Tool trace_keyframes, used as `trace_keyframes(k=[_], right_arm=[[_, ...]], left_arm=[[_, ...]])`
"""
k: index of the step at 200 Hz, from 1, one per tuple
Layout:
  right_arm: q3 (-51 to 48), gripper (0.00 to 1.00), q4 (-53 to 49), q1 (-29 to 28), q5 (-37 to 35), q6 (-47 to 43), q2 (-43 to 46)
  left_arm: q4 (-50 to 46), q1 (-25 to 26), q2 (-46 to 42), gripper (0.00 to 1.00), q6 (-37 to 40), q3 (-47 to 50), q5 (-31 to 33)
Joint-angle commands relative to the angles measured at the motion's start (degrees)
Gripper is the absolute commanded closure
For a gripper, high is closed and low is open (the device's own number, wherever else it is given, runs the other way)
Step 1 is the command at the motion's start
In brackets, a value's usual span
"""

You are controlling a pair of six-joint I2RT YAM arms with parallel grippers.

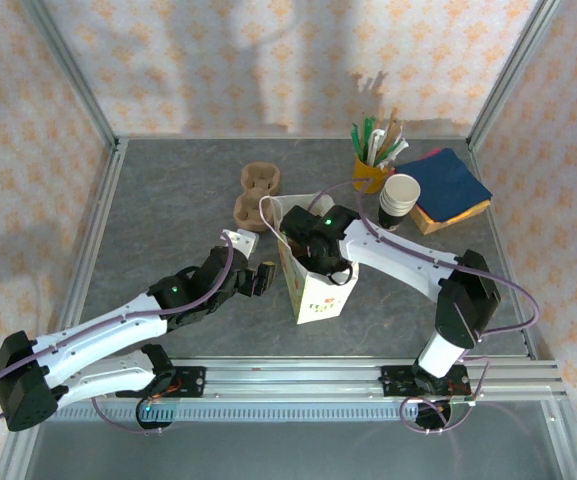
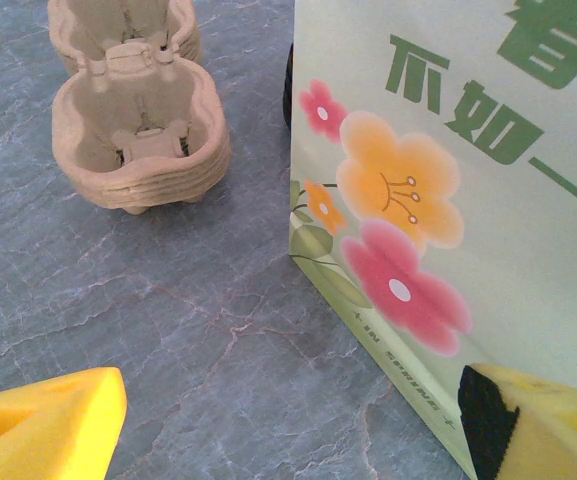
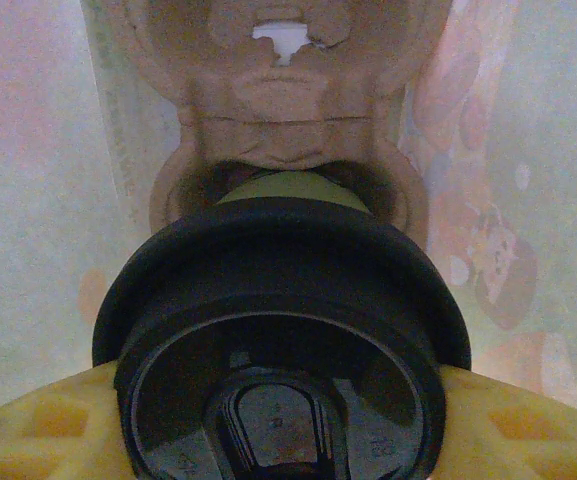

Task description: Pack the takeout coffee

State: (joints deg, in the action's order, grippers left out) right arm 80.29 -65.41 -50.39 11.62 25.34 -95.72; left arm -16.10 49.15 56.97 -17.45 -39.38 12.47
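The small pale paper coffee cup with its round black plastic lid (image 3: 280,330), glossy and raised-rimmed, is clamped between the yellow fingers of the half-closed right gripper (image 3: 283,440), inside the flowered paper bag (image 2: 488,200). A brown moulded-pulp cup carrier (image 3: 278,90) lies just beyond the fingertips. The left gripper (image 2: 288,430) gapes wide and empty, with the bag by its right finger

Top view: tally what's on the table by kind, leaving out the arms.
Bag: 1
Carrier stack: 1
White cup stack: 1
Yellow cup of sticks: 1
Napkin pile: 1
Total: 5
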Motion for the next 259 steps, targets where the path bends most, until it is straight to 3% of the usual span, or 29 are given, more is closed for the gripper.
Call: trace_keyframes(k=[1,111,259], right_arm=[[-4.9,0.47,3.5,0.2,2.9,-1.1,-5.4],[-4.5,0.47,3.7,0.3,2.9,-0.8,-5.9],[5.3,0.18,-3.4,0.0,-1.5,0.6,-1.4]], left_arm=[[-0.8,0.3,-0.3,0.12,0.3,-1.0,1.0],[-1.0,0.4,-0.9,0.11,0.1,-0.4,1.2],[-0.6,0.4,-1.1,0.11,0.1,0.0,1.1]])
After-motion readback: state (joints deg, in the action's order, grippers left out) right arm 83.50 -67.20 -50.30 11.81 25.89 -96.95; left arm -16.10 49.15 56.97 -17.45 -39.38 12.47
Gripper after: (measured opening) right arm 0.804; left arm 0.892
